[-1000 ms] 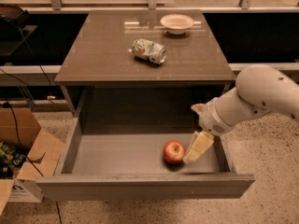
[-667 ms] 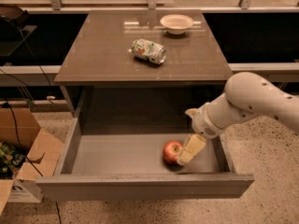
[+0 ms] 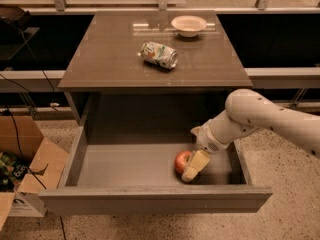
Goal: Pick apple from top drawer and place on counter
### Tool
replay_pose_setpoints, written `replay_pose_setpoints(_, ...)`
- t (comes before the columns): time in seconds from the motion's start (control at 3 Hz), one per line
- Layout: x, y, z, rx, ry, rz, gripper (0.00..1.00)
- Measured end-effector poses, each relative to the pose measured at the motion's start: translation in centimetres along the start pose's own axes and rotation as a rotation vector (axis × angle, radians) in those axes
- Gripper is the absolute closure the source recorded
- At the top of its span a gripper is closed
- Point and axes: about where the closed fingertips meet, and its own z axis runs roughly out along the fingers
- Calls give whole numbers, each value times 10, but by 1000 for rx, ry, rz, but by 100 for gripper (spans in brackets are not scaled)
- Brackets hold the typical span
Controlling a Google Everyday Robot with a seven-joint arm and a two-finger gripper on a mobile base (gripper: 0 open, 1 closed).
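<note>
The red apple (image 3: 180,160) lies on the floor of the open top drawer (image 3: 150,199), right of centre and near the front panel. My gripper (image 3: 190,168) reaches down into the drawer from the right and sits against the apple's right side, partly covering it. The white arm comes in over the drawer's right wall. The dark-brown counter (image 3: 110,59) is above and behind the drawer.
A dented green-and-white can (image 3: 159,54) lies on its side on the counter. A white bowl (image 3: 188,25) stands at the counter's back right. An open cardboard box (image 3: 25,174) sits on the floor left of the drawer.
My gripper has moved down and a little left inside the drawer, from beside the apple to right against it. The apple has not moved.
</note>
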Motion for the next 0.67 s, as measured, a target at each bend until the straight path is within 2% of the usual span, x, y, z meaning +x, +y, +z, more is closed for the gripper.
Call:
replay_pose_setpoints(0.33, 2, 5, 15, -27, 8, 13, 23)
replay_pose_setpoints(0.67, 6, 11, 19, -34, 24, 23, 49)
